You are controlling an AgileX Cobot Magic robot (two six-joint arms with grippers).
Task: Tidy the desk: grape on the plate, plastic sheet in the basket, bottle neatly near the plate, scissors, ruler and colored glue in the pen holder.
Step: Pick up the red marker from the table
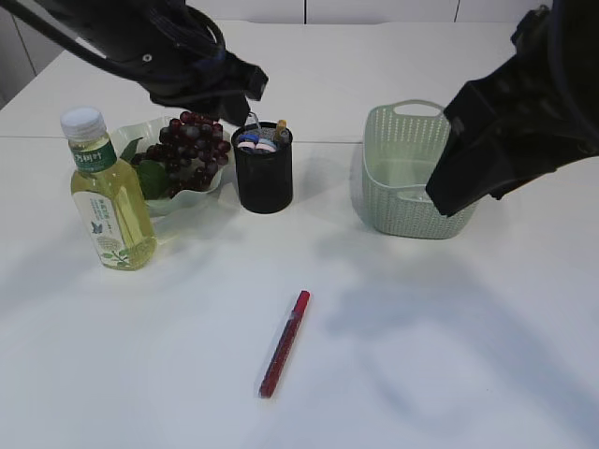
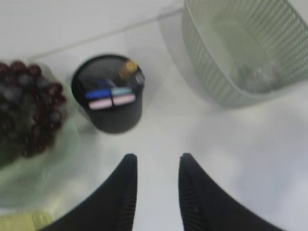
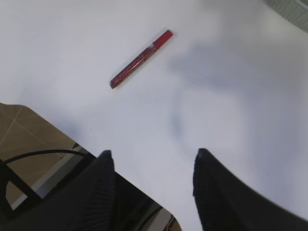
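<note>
A red colored glue pen (image 1: 284, 343) lies on the white table in front, also in the right wrist view (image 3: 141, 58). The black mesh pen holder (image 1: 262, 170) holds scissors handles and a ruler; it also shows in the left wrist view (image 2: 111, 95). Grapes (image 1: 192, 148) lie on the pale green plate (image 1: 165, 205). A bottle (image 1: 108, 194) of yellow drink stands upright left of the plate. The plastic sheet (image 2: 257, 77) lies in the green basket (image 1: 409, 172). My left gripper (image 2: 156, 159) is open and empty above the pen holder. My right gripper (image 3: 152, 155) is open and empty, high over the table.
The table's near edge and the floor show at the lower left of the right wrist view (image 3: 29, 134). The basket (image 2: 240, 53) stands right of the pen holder.
</note>
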